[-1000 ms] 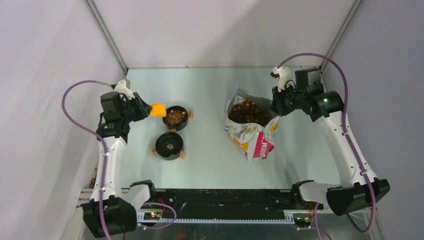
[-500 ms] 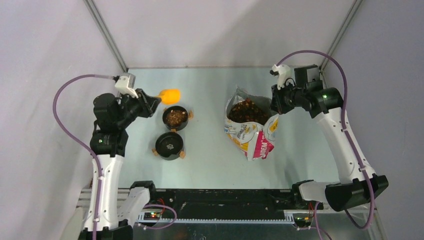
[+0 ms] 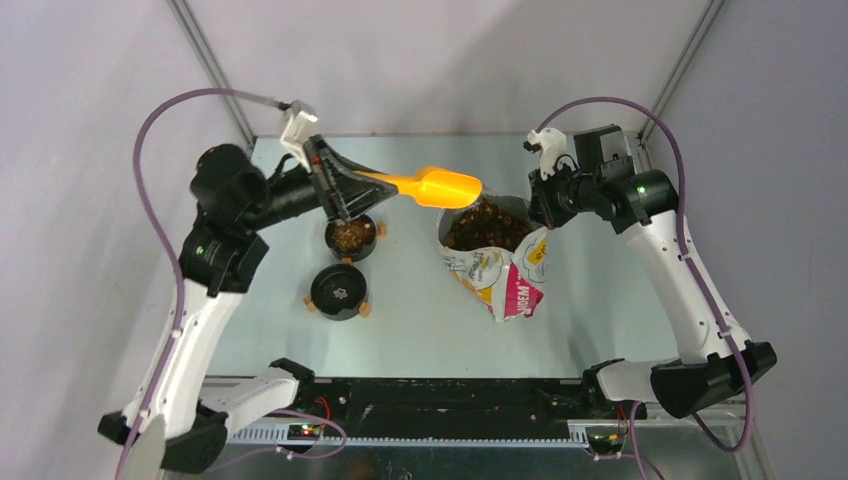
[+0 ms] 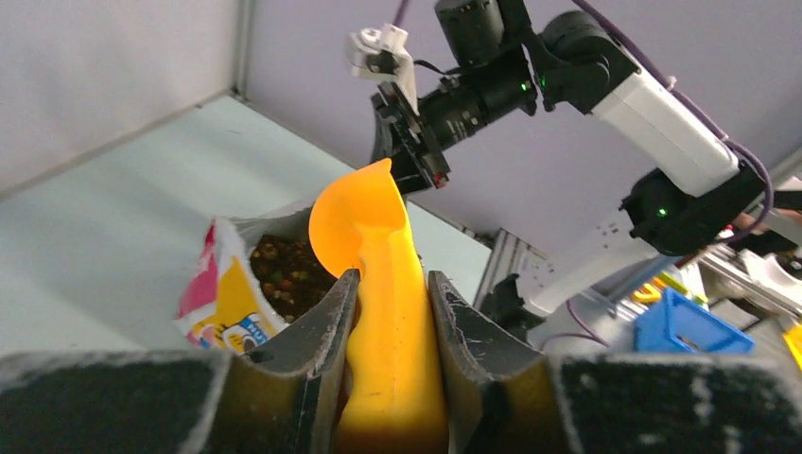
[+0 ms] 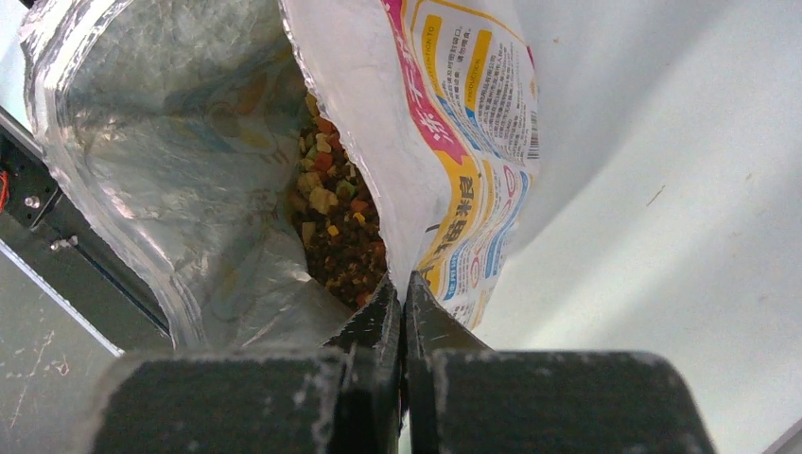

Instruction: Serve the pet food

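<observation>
The pet food (image 3: 482, 224) is a heap of brown and tan pellets inside the open printed bag (image 3: 498, 275); it also shows in the right wrist view (image 5: 338, 233) and the left wrist view (image 4: 284, 274). More pellets fill the far black bowl (image 3: 350, 235). My left gripper (image 3: 345, 190) is shut on the handle of the orange scoop (image 3: 438, 187), whose head hangs over the bag's left rim. In the left wrist view the scoop (image 4: 383, 284) sits between the jaws. My right gripper (image 3: 545, 212) is shut on the bag's right rim (image 5: 402, 248).
A second black bowl (image 3: 339, 289) with a paw print stands nearer, with no pellets in it. The cell's walls and frame posts close the table at the back and both sides.
My left arm has swung right and risen, carrying the scoop from beside the far bowl to over the bag's mouth. My right gripper has pulled the bag's rim slightly left.
</observation>
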Motion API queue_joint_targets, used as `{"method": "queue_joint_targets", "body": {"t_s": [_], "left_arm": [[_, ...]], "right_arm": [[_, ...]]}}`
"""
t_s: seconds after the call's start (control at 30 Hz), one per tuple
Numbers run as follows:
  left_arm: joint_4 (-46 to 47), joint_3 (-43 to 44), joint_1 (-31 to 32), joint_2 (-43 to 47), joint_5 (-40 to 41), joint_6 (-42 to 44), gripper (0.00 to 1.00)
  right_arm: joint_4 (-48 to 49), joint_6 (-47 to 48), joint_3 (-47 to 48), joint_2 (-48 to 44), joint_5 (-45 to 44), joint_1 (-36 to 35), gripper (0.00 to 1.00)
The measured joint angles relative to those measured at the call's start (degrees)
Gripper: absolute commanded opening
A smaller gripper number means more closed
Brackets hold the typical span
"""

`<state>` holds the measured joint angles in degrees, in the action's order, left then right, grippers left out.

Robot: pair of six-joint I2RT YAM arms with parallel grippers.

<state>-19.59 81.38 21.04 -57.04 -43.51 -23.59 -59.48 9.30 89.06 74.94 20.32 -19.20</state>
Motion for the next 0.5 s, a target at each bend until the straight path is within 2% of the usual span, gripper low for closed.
{"method": "queue_joint_targets", "body": {"t_s": [0.1, 0.23, 0.5], "left_arm": [[-2.86, 3.98, 3.82, -4.39, 0.20, 1.16, 0.00], [-9.38, 9.73, 10.99, -12.22, 4.48, 7.06, 0.00], [-17.20, 10.47, 21.18, -20.59, 23.23, 13.73, 0.00]], "right_arm": [[-0.70, 0.26, 1.20, 0.74, -0.02, -0.28, 0.00], [-0.98, 0.44, 1.75, 1.09, -0.02, -0.76, 0.00], [-2.95, 1.31, 5.35, 3.08, -0.42, -1.88, 0.00]]}}
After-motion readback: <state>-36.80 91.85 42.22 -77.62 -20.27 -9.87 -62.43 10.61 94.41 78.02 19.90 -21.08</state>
